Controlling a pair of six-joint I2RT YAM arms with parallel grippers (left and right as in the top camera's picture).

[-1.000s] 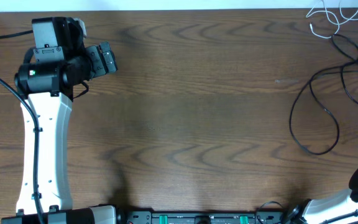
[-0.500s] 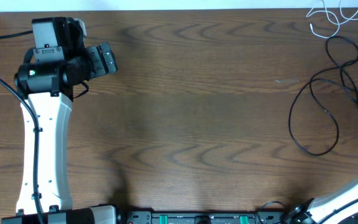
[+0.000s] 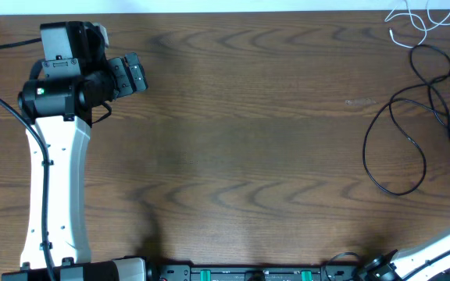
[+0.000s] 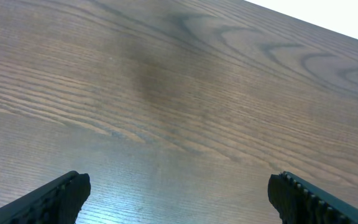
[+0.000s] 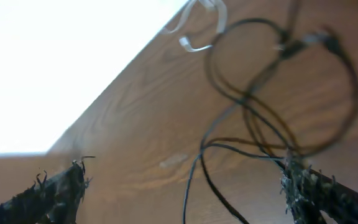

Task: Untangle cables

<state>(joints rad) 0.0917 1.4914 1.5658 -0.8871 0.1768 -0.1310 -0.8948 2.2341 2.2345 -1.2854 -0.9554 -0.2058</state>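
Observation:
The black cable [image 3: 398,133] lies in loose loops at the table's right side, running off the right edge. The white cable [image 3: 415,19] sits bunched at the far right corner, just above the black one and close to it. In the right wrist view the black cable [image 5: 247,106] spreads in crossing loops ahead of my open right gripper [image 5: 185,199], one strand running between the fingertips on the table below. The white cable [image 5: 199,25] shows at the top. My left gripper [image 4: 179,199] is open over bare wood, far from both cables; overhead it [image 3: 130,75] sits at the far left.
The left arm [image 3: 53,179] stretches along the table's left side. Only a white link of the right arm [image 3: 444,248] shows at the lower right corner. A black rail [image 3: 248,273] lines the front edge. The table's far edge [image 3: 209,12] meets a white surface.
The right arm has pulled back toward the lower right corner, its dark wrist leaving the overhead view. The black cable's loops near the right edge have shifted slightly. The left arm has not moved.

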